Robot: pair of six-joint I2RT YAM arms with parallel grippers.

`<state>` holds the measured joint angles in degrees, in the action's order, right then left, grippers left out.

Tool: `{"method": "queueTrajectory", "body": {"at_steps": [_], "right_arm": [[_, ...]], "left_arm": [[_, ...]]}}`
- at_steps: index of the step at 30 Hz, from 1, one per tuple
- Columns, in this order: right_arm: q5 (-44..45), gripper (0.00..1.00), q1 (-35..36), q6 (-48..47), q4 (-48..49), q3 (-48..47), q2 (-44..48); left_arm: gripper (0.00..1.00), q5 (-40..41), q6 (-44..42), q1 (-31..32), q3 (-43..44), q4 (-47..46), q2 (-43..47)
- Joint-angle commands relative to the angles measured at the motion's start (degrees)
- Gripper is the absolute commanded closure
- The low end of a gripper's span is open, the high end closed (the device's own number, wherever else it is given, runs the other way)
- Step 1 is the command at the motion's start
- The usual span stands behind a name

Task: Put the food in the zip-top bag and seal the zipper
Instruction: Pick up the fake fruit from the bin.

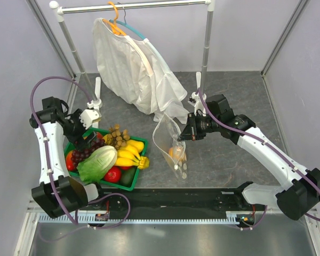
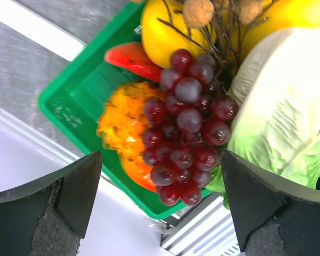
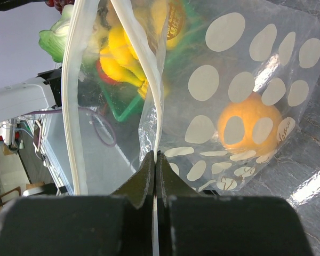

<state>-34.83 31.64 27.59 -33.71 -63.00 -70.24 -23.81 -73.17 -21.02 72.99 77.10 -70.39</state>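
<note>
The clear dotted zip-top bag (image 1: 169,141) hangs upright right of the green basket (image 1: 140,172), its mouth open. My right gripper (image 1: 187,131) is shut on one lip of the bag's zipper strip (image 3: 156,160); the other lip (image 3: 74,106) bows away. An orange-red ball (image 3: 250,125) lies inside the bag (image 3: 229,64) and also shows in the top view (image 1: 176,153). My left gripper (image 1: 88,138) is open just above the dark purple grape bunch (image 1: 81,155), which lies between its fingers (image 2: 53,205) in the wrist view (image 2: 186,128). The tan berries (image 1: 116,134) lie in the basket. The slider tab is not visible.
The basket (image 2: 69,96) also holds a lettuce head (image 1: 98,162), bananas (image 1: 130,152), a red fruit (image 1: 113,174) and an orange-yellow fruit (image 2: 122,128). A white garment (image 1: 133,69) hangs on a rack behind the bag. The table's near edge is a metal rail.
</note>
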Motion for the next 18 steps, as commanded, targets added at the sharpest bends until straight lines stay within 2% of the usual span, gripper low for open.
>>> {"method": "queueTrajectory", "body": {"at_steps": [1,18], "right_arm": [[0.3,1.00,-0.1,-0.8,0.6,0.2,1.5],[0.7,1.00,-0.3,-0.8,0.8,-0.5,0.3]], "left_arm": [[0.01,1.0,-2.3,0.3,-2.0,11.0,-0.8],[0.02,6.1,1.4,2.2,-8.8,-0.2,-6.5]]}}
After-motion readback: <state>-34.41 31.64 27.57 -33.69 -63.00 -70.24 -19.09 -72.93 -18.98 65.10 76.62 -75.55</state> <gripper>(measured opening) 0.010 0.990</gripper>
